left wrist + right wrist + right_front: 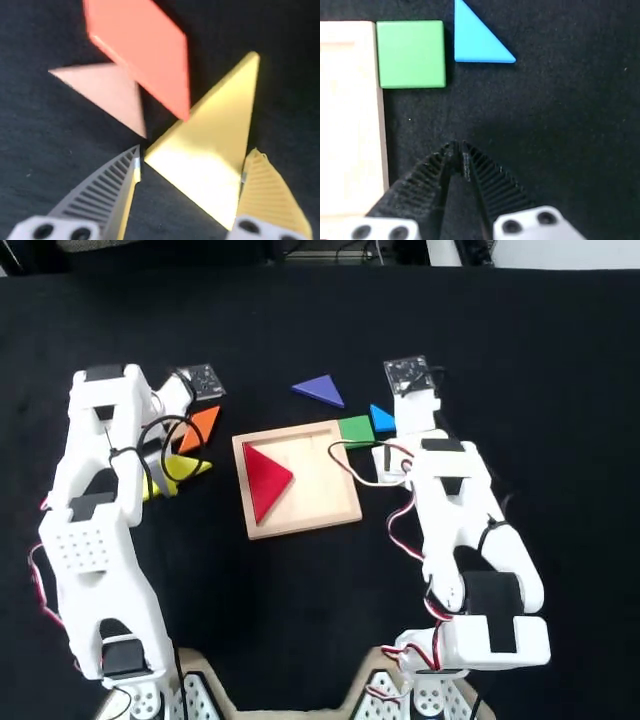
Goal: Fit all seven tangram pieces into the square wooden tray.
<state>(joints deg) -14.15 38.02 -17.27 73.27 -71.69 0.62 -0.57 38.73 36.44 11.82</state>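
Left claw (pixel 195 157) gapes wide, one finger on each side of the yellow triangle (pixel 210 150), which lies flat on the black bench (pixel 560 360) apart from the tray (pixel 325 490), on that arm's side of it. One finger looks pressed against the triangle's edge and the other tip sits just beside a corner; nothing seems gripped yet.

Judging by this, the step in hand is picking up the yellow piece. A triangle offers no parallel sides, so the squeeze should come slowly, with the piece centred between the fingers, or it may squirt out sideways. The orange parallelogram (pixel 140 55) meets the yellow edge at one corner, with the pink triangle (pixel 105 92) tight against it, so a straight lift would disturb them least.

Inside the tray lies the red triangle (pixel 265 478), the rest of the floor bare.

Right claw (pixel 456 150) is closed on nothing, over bare bench just beside the tray's outer wall, near the green square (pixel 411 54) and blue triangle (pixel 477 40). Beyond the tray's far edge rests the purple triangle (pixel 320 391).
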